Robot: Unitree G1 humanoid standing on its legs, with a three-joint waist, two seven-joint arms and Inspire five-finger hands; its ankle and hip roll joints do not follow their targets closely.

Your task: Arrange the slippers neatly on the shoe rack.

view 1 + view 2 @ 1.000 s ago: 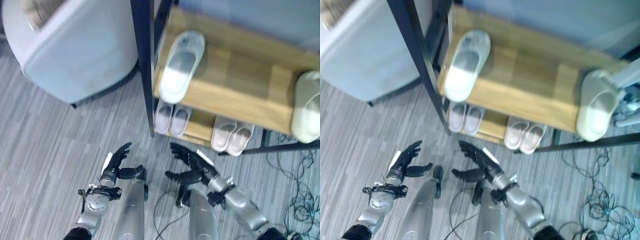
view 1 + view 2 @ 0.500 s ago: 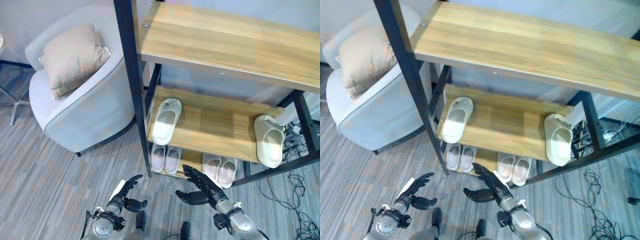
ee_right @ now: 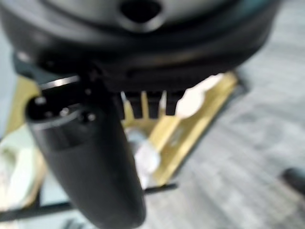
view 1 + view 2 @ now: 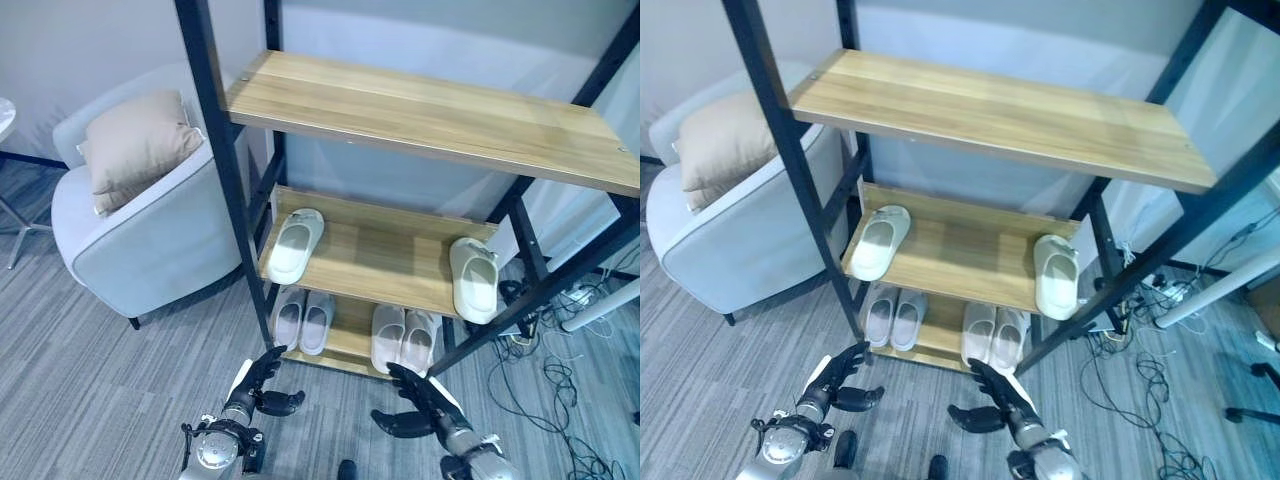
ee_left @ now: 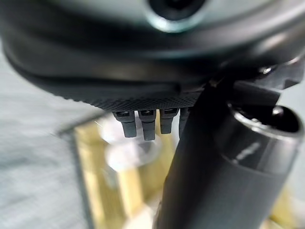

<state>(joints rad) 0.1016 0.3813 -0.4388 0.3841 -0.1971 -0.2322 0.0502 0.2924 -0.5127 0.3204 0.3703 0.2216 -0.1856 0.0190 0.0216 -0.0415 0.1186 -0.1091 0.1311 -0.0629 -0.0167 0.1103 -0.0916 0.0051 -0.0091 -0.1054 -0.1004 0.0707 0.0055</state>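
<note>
Two white slippers sit on the middle shelf [image 4: 380, 262] of the shoe rack [image 4: 215, 150], well apart from each other: the left slipper [image 4: 296, 244] near the left post, lying at a slant, and the right slipper [image 4: 473, 279] at the far right end, its front poking over the shelf's edge. Below them on the bottom shelf [image 4: 350, 340] stand two tidy pairs, a greyish pair [image 4: 303, 320] on the left and a white pair [image 4: 403, 337] to its right, each pair side by side and touching. The top shelf [image 4: 420, 115] is bare wood. Down on the grey carpet [image 4: 90, 390] in front of the rack, the left hand [image 4: 258, 385] and the right hand [image 4: 425, 405] both hover with fingers spread and relaxed, thumbs out, holding nothing. To the left of the rack stands a pale armchair [image 4: 140, 240] with a beige cushion [image 4: 135, 145] leaning in it. Loose cables [image 4: 555, 385] trail on the floor at the right.
</note>
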